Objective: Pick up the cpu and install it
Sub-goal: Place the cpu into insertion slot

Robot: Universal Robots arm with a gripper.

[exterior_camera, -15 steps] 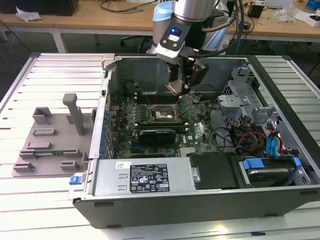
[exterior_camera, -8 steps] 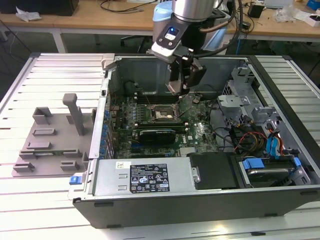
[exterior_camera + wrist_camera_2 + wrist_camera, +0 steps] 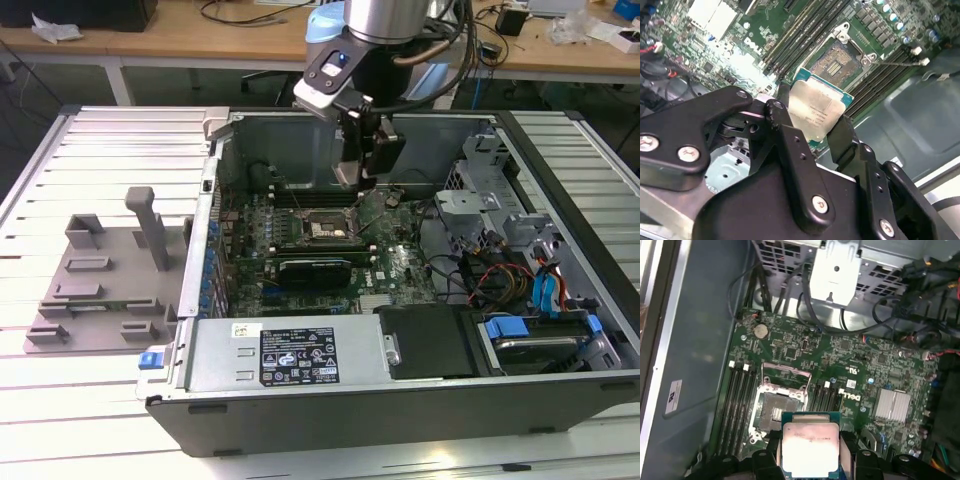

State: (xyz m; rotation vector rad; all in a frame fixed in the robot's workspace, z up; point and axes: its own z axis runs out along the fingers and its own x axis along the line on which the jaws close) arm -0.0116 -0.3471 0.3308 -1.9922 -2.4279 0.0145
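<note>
The cpu (image 3: 815, 111) (image 3: 810, 447), a flat silvery square with a thin green border, is clamped between my black fingers (image 3: 786, 125) and held above the motherboard. The gripper (image 3: 362, 165) hangs inside the open computer case, a little above the open cpu socket (image 3: 325, 228) and toward the exterior view's right of it. The socket (image 3: 777, 410) (image 3: 837, 62) shows bare contacts with its metal frame lifted open, and the chip hovers just beside it.
The grey plastic tray (image 3: 100, 275) with raised blocks lies on the slatted table at the exterior view's left. Memory slots (image 3: 737, 400) flank the socket. A drive cage and cables (image 3: 520, 270) crowd the case's right side; a silvery power supply (image 3: 300, 350) sits in front.
</note>
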